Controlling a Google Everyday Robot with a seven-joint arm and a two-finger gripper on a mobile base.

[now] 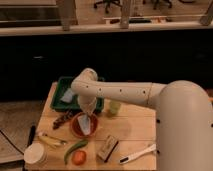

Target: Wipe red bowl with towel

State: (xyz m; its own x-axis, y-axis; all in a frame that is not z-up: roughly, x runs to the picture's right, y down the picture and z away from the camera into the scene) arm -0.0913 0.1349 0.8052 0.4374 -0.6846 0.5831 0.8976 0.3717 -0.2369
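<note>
Red round bowl (76, 128): on the wooden bench (135, 131), left of centre, about midway between near and far edges

Near left corner: white round cup (35, 154). Along the near edge, left to right: long green vegetable (74, 148), orange round fruit (78, 158) touching its near end, brown rectangular block (107, 148), white-handled brush (138, 154) lying at a slant

Toward the left edge: yellow oblong item (50, 140); dark lumpy item (63, 120) just left of the bowl

Pale towel (90, 125) hangs down into the bowl, lower end on the inside

Gripper (88, 111): directly over the bowl, pointing down, fingers closed on the towel's top end

Small light-green cup (114, 107) to the bowl's right, apart from it

Far left corner: green rectangular tray (59, 88), a pale blue cloth (68, 96) lying in it
</note>
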